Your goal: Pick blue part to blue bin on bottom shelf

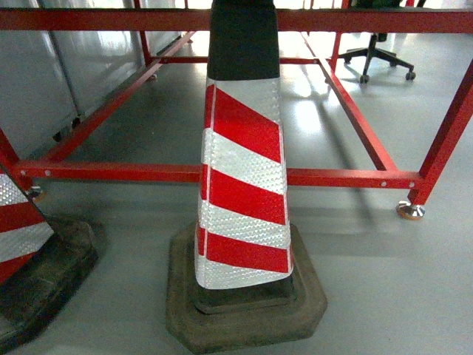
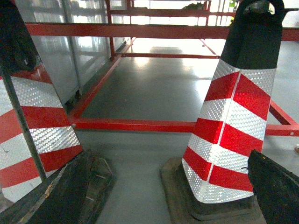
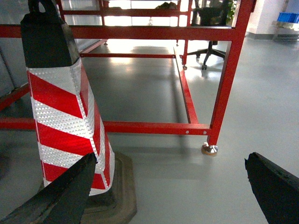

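Behind the striped cone (image 1: 244, 177) that fills the middle of the head view runs a big red steel frame (image 1: 222, 176), its low rails crossing a bare grey floor (image 1: 399, 296). Left of that cone stands a second cone (image 1: 18, 229), half out of view, and far back on the right an office chair (image 1: 384, 55) sits on its castors. Smaller still is the frame's round foot (image 1: 410, 211), off to the cone's right.

No blue part shows in any view, so where the part lies relative to the jaws cannot be told. Some blue crates (image 3: 287, 17) sit far behind the frame, too small to identify.

The right gripper (image 3: 168, 186) hangs low beside the cone, jaws spread wide and empty. The left gripper (image 2: 163, 186) looks likewise parted between the two cones.

A small blocky piece would likely be light and stiff; pinching two flat opposite sides seems best.
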Available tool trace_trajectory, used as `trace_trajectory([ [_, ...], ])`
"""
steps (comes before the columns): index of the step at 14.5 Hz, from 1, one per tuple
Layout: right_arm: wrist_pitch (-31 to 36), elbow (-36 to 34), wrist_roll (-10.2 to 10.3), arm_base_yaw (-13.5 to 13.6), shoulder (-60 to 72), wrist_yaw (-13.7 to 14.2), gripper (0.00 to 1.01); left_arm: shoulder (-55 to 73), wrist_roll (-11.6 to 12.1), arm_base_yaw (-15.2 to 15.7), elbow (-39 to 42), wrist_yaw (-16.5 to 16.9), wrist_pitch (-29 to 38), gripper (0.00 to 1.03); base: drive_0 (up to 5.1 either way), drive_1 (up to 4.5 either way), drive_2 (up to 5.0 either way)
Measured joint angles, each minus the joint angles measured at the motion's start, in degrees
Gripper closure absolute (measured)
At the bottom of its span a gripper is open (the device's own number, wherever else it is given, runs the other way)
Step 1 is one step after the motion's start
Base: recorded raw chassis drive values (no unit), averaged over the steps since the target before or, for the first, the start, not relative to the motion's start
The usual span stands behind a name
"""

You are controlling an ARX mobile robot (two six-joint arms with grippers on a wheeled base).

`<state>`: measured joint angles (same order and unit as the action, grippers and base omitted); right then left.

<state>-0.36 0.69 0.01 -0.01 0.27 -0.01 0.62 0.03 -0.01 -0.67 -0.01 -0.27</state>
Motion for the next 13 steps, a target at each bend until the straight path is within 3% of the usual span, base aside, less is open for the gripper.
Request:
trace_trajectory([
  [13,0.1,0.0,0.1,0.0,0.0,0.0,0.03,0.0,0.0,0.0,0.0,0.0,0.0,0.05,0.0,0.0,0.0],
])
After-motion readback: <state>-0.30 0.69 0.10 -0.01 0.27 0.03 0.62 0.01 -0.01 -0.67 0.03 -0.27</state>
